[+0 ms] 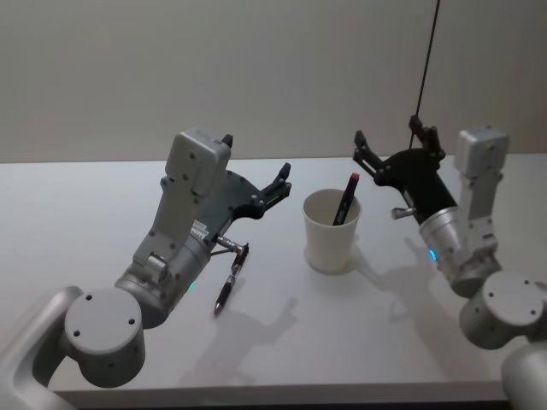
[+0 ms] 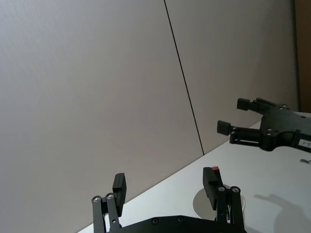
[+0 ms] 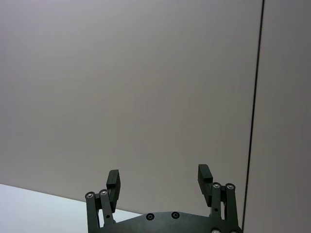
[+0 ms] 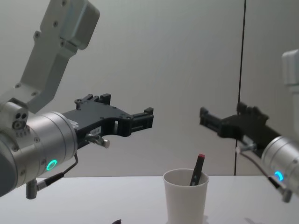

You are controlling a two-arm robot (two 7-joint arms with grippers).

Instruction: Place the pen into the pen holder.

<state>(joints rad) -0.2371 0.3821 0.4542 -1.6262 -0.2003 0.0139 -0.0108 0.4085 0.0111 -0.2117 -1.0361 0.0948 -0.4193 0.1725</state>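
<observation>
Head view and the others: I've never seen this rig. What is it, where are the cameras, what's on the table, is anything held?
It is a two-armed robot at a white table. The head view looks down from above, the chest view across from lower down; each wrist view looks out past that arm's fingers. The left gripper and right gripper hang open and empty on either side of the pen holder, a white paper cup with a red-tipped pen leaning inside. A second, dark pen lies on the table left of the cup.
</observation>
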